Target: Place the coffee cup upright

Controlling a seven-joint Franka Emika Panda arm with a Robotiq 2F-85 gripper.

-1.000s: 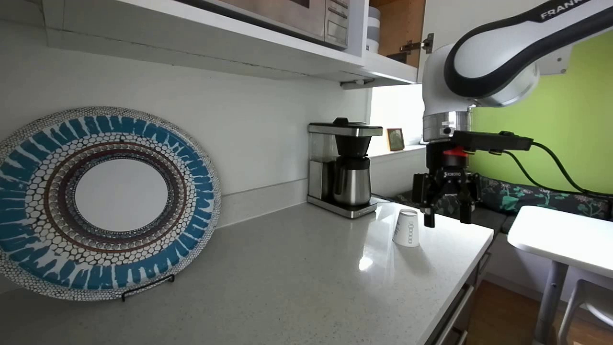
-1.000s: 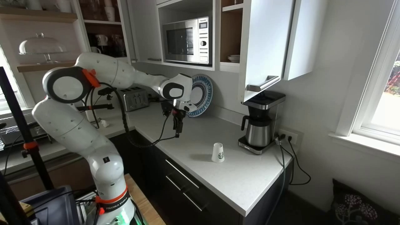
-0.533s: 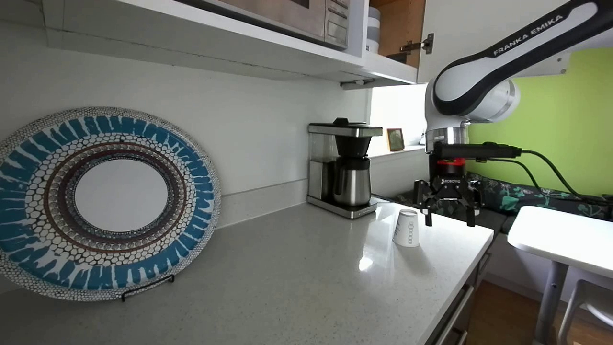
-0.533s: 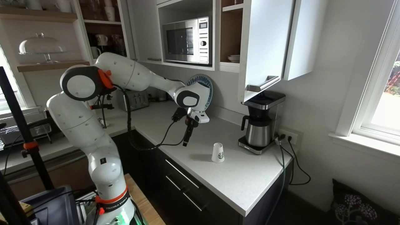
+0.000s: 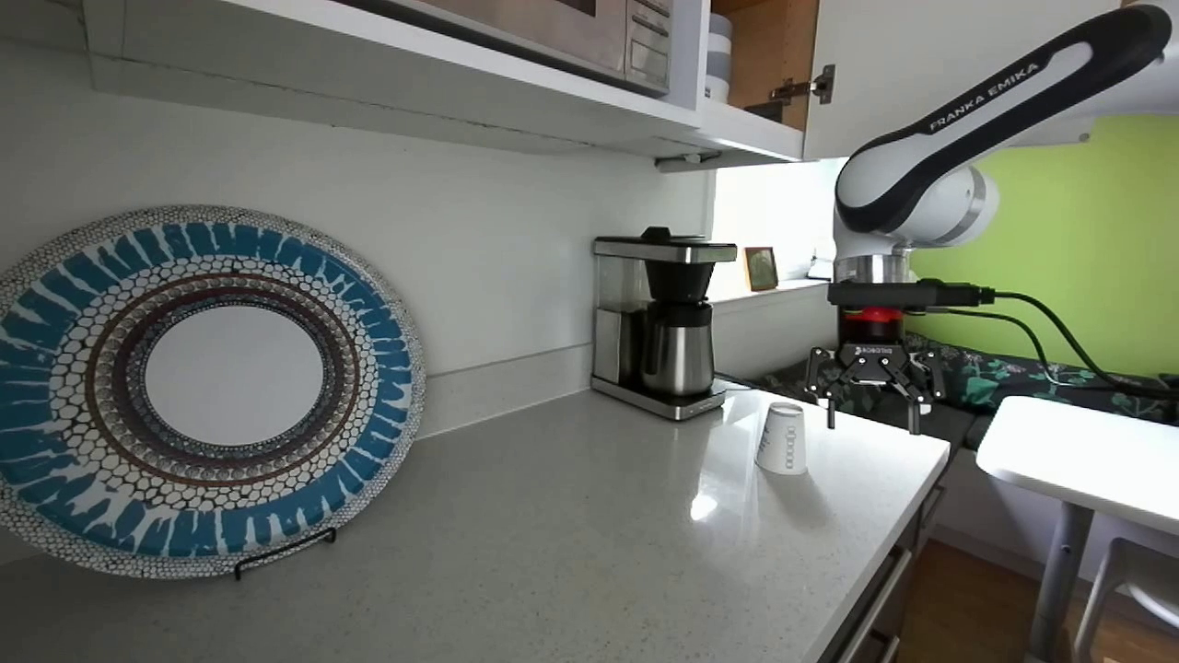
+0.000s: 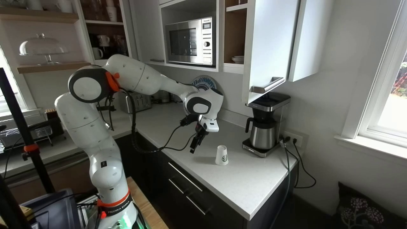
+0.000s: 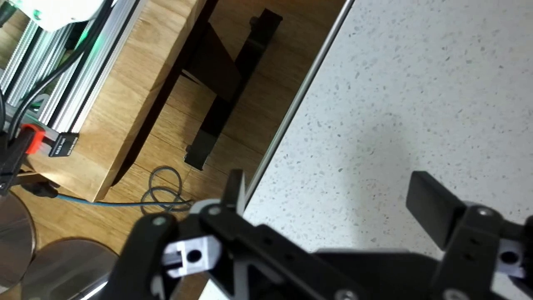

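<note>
In both exterior views, can see the cup (image 6: 222, 155) standing mouth-down on the counter (image 5: 553, 525), with its narrow end up, between the gripper (image 5: 872, 425) and the coffee maker (image 6: 264, 127). Looks near the fingertips (image 6: 192, 149) yet apart. In an exterior view, can make out the gripper tilted, with those tips angled away from the cup. In the wrist view, shows the fingers (image 7: 433, 204) spread wide, with one over the counter and one overlapping its edge (image 7: 291, 114). Cannot tell their exact height.
</note>
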